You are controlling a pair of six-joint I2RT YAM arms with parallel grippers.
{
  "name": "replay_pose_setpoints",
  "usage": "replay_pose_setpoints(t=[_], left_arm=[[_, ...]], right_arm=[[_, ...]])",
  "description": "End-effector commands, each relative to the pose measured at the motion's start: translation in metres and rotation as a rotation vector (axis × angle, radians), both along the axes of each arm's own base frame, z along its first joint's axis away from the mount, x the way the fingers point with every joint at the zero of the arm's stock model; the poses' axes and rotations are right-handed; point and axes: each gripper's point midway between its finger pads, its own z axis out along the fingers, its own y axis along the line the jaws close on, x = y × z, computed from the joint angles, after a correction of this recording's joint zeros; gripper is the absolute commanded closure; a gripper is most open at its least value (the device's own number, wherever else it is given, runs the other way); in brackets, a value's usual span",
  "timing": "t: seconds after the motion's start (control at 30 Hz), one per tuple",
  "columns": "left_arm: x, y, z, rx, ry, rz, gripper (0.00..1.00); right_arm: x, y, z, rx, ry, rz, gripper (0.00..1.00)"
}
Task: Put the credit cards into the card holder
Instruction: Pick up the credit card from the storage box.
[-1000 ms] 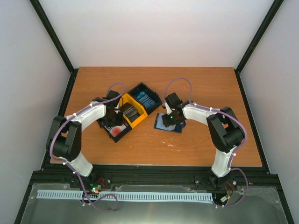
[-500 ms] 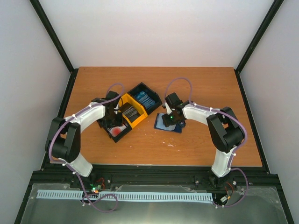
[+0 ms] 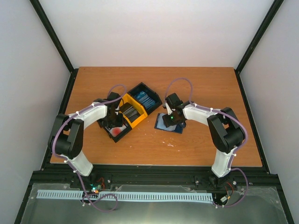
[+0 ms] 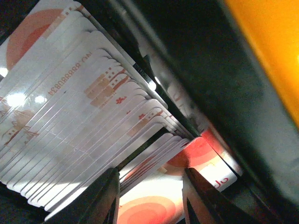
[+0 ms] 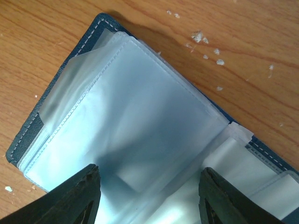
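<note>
**Left hand down among the white cards, right hand wide over the open holder**

The credit cards [image 4: 70, 116] under the left hand [image 4: 149, 196] are thin, glossy white plastic with rounded corners, printed with red-orange discs and small figures. They lie overlapped in a slanting fan, their edges stepped like shingles. They fill the near black compartment of the tray [image 3: 136, 121], whose middle compartment is yellow and whose far one is black. Blue cards [image 3: 144, 99] sit in the far compartment and dark grey cards [image 3: 131, 112] in the yellow one. The left hand's dark fingers [image 4: 100, 198] stand partly apart, straddling a card with a red disc at the foot of the fan. No card is visibly pinched, and whether the tips touch the plastic cannot be told.

The card holder [image 5: 28, 135] lies opened flat on the wooden desk [image 5: 243, 23], just right of the tray. Its cover is dark navy, with pale stitching along a rounded corner. Inside are soft, cloudy clear sleeves [image 5: 140, 112], slightly wrinkled. The right hand [image 5: 147, 196] hangs directly over the sleeves, its fingers [image 5: 70, 200] spread wide with nothing between them. White specks [image 5: 201, 36] dot the orange-brown grain beyond the holder.
</note>
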Motion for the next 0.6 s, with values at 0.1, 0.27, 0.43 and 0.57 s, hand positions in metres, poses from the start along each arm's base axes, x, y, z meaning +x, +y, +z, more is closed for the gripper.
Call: replay_pose_setpoints(t=[0.1, 0.27, 0.43, 0.57], left_arm=[[-0.007, -0.007, 0.004, -0.054, 0.003, -0.014, 0.67], [-0.011, -0.011, 0.009, -0.084, 0.009, -0.012, 0.69], [-0.012, -0.013, 0.016, -0.098, 0.007, -0.006, 0.69], [-0.016, -0.017, 0.02, -0.127, 0.021, -0.001, 0.7]], right_arm=[[-0.009, -0.013, -0.003, -0.041, 0.025, -0.026, 0.42], [-0.009, -0.013, -0.004, -0.042, 0.028, -0.03, 0.42], [-0.01, -0.014, -0.005, -0.046, 0.03, -0.032, 0.42], [-0.011, -0.015, -0.005, -0.048, 0.029, -0.034, 0.42]])
